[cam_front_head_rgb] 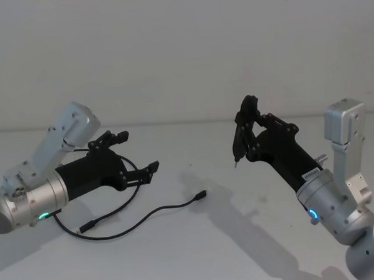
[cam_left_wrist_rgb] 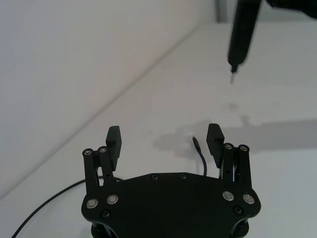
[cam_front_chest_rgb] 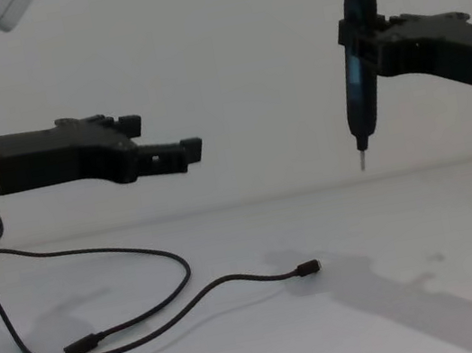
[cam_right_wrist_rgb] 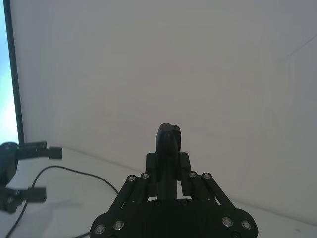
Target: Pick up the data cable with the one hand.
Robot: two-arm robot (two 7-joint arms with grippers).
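The surface (cam_front_head_rgb: 242,244) is white, matte, flat. My left tool (cam_front_head_rgb: 138,151), spread wide and empty, hovers over the data cable (cam_front_head_rgb: 159,208) lying loose on it, so this arm is nearer. My right tool (cam_front_head_rgb: 248,129), at 3 o'clock, clamps a rigid black driver (cam_front_head_rgb: 239,148). Cable: thin, limp, long axis 9-to-3; free plug (cam_front_head_rgb: 202,194) at 4 o'clock.

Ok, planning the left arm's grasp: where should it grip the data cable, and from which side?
Probably the data cable at its loop bend, from straight above, open left end effector astride it: the cord lies flat on the table. The right end effector holds a tool.
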